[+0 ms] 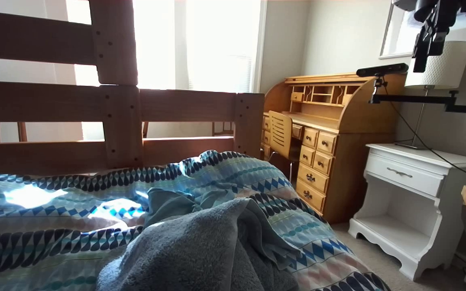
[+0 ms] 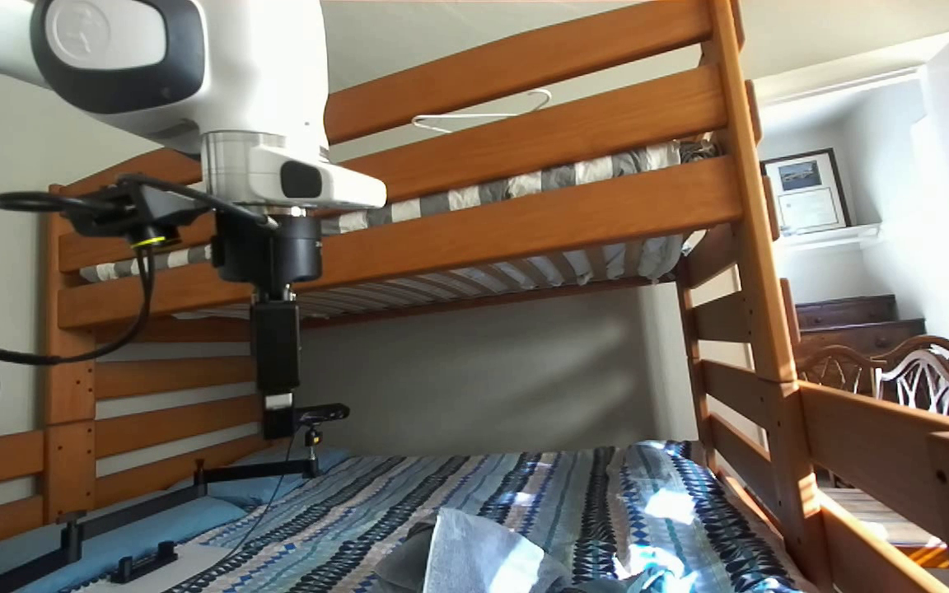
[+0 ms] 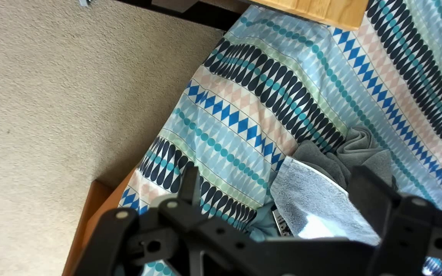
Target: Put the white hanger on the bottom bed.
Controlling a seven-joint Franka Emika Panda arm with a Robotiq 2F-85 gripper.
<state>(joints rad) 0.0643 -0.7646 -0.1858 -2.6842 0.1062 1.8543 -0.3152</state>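
Note:
The white hanger shows in an exterior view, in the gap between the upper bunk's rails, its lower part hidden behind a rail. It is out of view in the wrist view. The bottom bed has a blue-teal-white patterned quilt and a rumpled grey blanket; it also shows in an exterior view and in the wrist view. My gripper points down above the bottom bed, left of and below the hanger in that view. It also shows in an exterior view. In the wrist view its fingers are wide apart with nothing between them.
The upper bunk's wooden rails stand beside the arm. A small camera on a black bar is close to the gripper. A wooden tabletop edge, a white nightstand with a lamp and a roll-top desk stand around.

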